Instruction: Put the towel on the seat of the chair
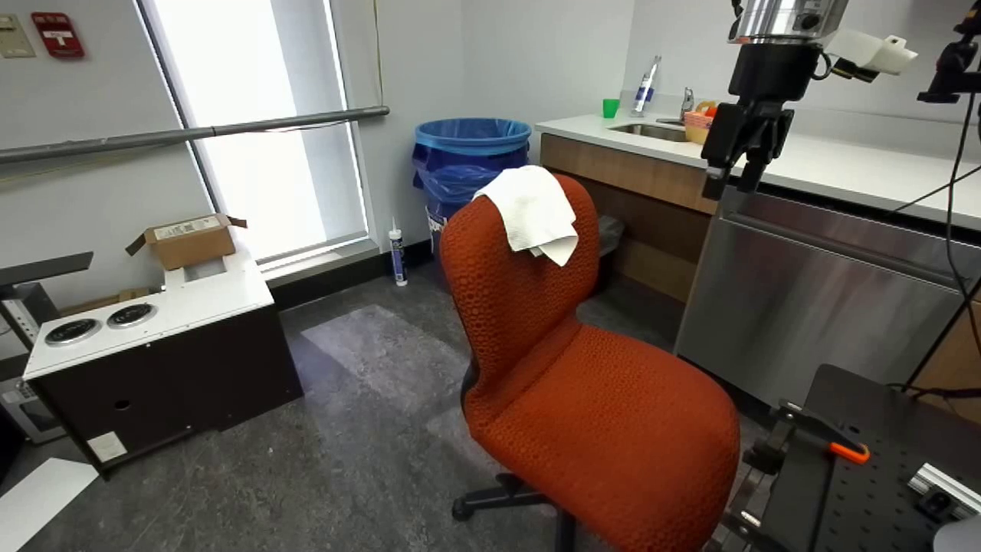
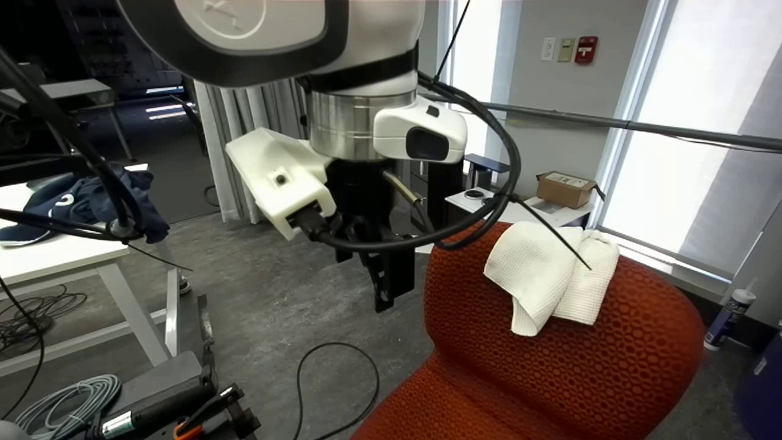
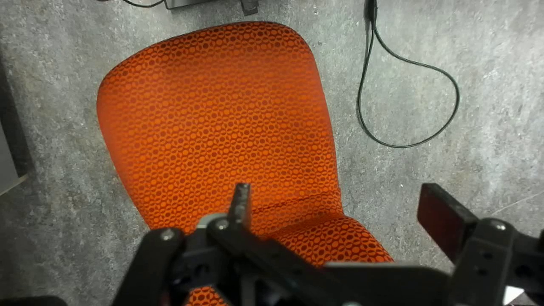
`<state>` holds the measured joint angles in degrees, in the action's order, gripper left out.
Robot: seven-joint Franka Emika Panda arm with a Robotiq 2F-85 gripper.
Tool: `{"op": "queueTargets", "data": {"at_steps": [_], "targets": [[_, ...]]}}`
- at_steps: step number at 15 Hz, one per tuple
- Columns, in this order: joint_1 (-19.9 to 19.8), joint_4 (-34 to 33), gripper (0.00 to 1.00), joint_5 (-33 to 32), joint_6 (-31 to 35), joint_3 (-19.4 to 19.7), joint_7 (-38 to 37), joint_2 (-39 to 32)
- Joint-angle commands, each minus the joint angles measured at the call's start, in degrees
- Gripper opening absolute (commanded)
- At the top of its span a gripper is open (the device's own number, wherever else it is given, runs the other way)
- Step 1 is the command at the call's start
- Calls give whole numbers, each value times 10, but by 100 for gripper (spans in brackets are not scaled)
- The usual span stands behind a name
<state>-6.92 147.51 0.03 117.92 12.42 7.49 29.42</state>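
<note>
A white towel (image 1: 533, 211) hangs folded over the top of the red-orange backrest (image 1: 502, 307) in both exterior views; it also shows draped there in an exterior view (image 2: 544, 275). The chair's seat (image 1: 613, 437) is bare and fills the middle of the wrist view (image 3: 229, 119). My gripper (image 1: 732, 182) points down, in the air and apart from chair and towel. It shows left of the towel in an exterior view (image 2: 366, 278). In the wrist view my gripper (image 3: 335, 189) has its fingers wide apart with nothing between them. The towel is not recognisable there.
A counter (image 1: 843, 161) with a sink and a steel dishwasher front (image 1: 812, 299) stand behind the chair. A blue bin (image 1: 475, 138) is near the backrest. A black perforated table (image 1: 866, 445) stands beside the seat. A black cable (image 2: 513, 183) loops around the arm. Another cable (image 3: 408, 146) lies on the floor.
</note>
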Motion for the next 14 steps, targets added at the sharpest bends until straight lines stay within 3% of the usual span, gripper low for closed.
{"op": "queueTargets", "data": {"at_steps": [1, 14], "targets": [[-7, -1, 100, 4, -1, -7, 3, -1], [-4, -9, 100, 5, 9, -10, 1, -16]]}}
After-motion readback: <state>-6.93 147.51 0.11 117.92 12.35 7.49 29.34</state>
